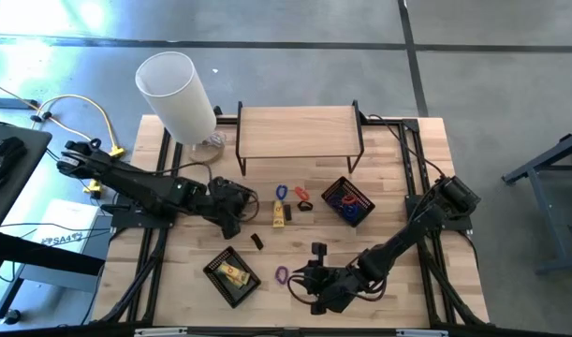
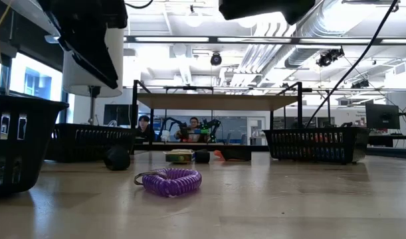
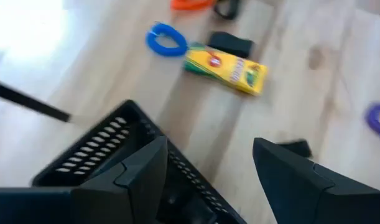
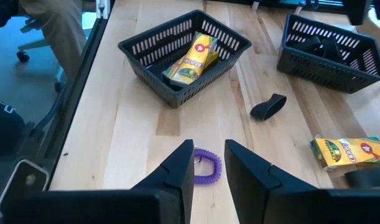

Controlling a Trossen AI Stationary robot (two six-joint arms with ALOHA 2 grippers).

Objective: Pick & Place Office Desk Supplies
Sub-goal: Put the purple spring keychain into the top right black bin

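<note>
Broadly, everything sits on the pale wooden-plank table (image 1: 187, 257), with a low wooden shelf on a black wire frame (image 1: 300, 132) at its far edge as the landmark. A big white cylinder (image 1: 176, 96) leans just beside the shelf's left end. Near the shelf's right leg stands a black mesh basket holding red and blue loops (image 1: 347, 201); well in front of the shelf, toward the near left, a second black mesh basket (image 1: 232, 275) holds a yellow rectangular packet (image 4: 191, 59).

In front of the shelf's left half, the left hand (image 1: 242, 200) hovers above a third black basket with its fingers spread apart and nothing between them. The right hand (image 1: 307, 277) is low near the front edge — jaws narrowly parted around no object, just short of a purple coiled band (image 4: 208, 165).

Loose before the shelf's middle lie another yellow packet (image 1: 279, 214), a blue loop (image 1: 282, 192), an orange-red loop (image 1: 301, 193) and a dark ring (image 1: 306, 206); a small dark clip-like piece (image 1: 257, 241) lies nearer the front.
</note>
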